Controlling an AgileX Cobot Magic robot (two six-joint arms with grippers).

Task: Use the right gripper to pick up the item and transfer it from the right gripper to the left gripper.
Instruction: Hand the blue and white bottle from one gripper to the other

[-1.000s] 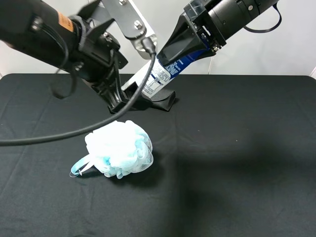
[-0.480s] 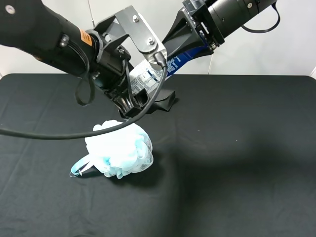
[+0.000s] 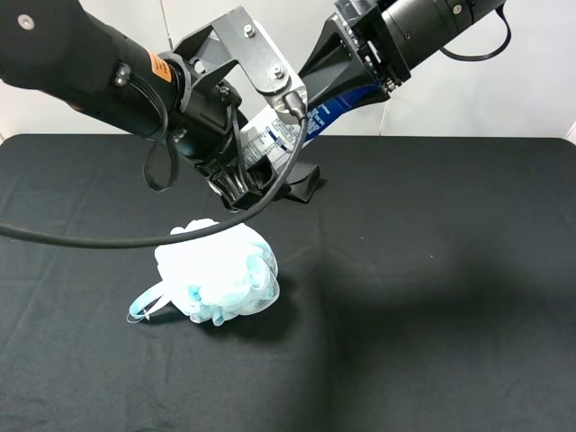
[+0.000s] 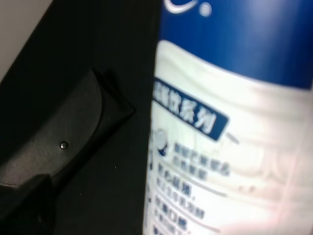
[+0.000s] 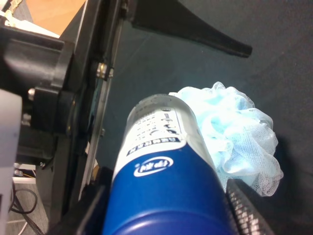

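Observation:
The item (image 3: 274, 138), a white drink bottle with a blue label, hangs tilted in the air above the far side of the table. My right gripper (image 3: 313, 94) is shut on its blue upper part, which fills the right wrist view (image 5: 166, 171). My left gripper (image 3: 243, 175), with its silver bracket, is around the bottle's white lower end. The left wrist view shows the bottle's printed side (image 4: 225, 127) very close, with a dark, blurred finger at the lower left. Whether the left jaws press on the bottle cannot be made out.
A fluffy light-blue bath sponge (image 3: 219, 270) lies on the black table (image 3: 432, 270) below both grippers. A flat black glasses case (image 3: 301, 184) lies behind the grippers near the table's far edge. A loose black cable (image 3: 108, 238) hangs from the left arm.
The left gripper moved slightly down and shifted a little at the bottle's lower end. The right gripper kept hold of the bottle and lifted it slightly.

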